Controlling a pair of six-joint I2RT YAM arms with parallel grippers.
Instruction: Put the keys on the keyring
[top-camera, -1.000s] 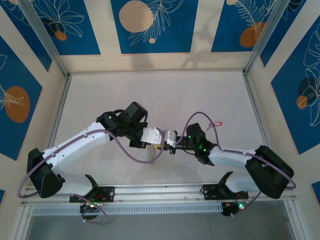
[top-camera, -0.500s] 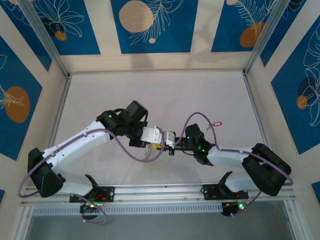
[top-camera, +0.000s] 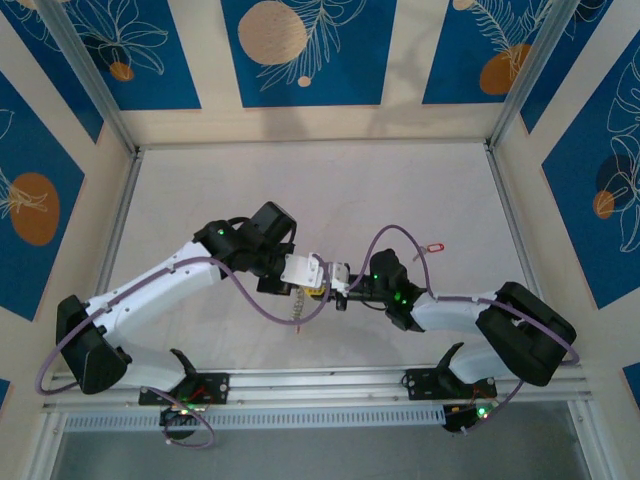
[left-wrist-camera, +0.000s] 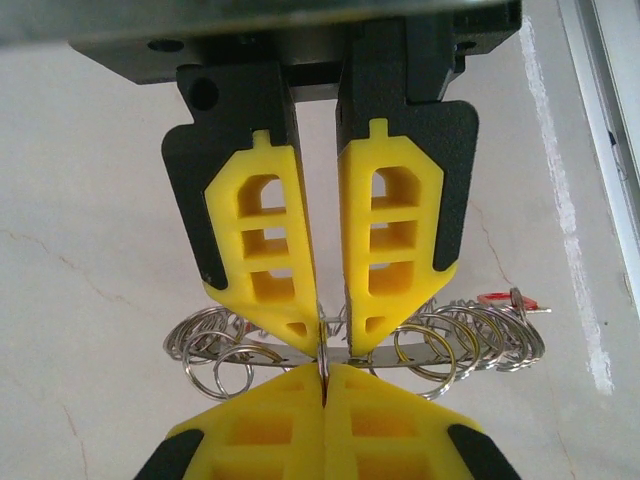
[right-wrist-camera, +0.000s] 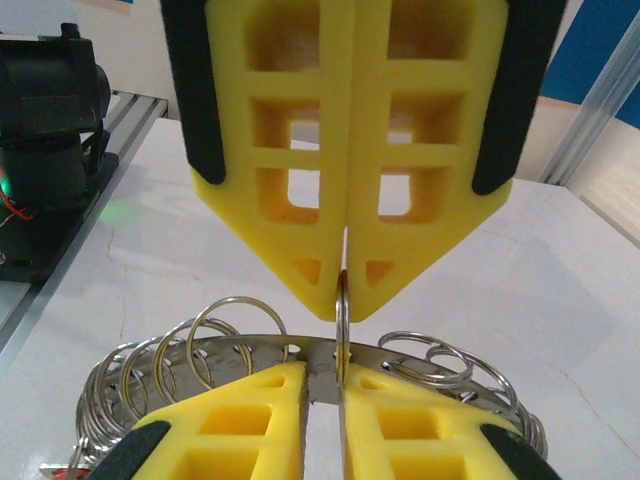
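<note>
Keyring aloft, red key on tbl

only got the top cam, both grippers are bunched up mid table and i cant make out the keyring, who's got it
Observer: The left gripper is shut on one small ring that stands upright from the flat band of the keyring.
Operator: and the right one
Observer: The right gripper is part open at that same small ring.
Operator: any key near it
Observer: One red key sits against the outer rings at one end of the keyring. I cannot tell whether it is threaded on.
</note>
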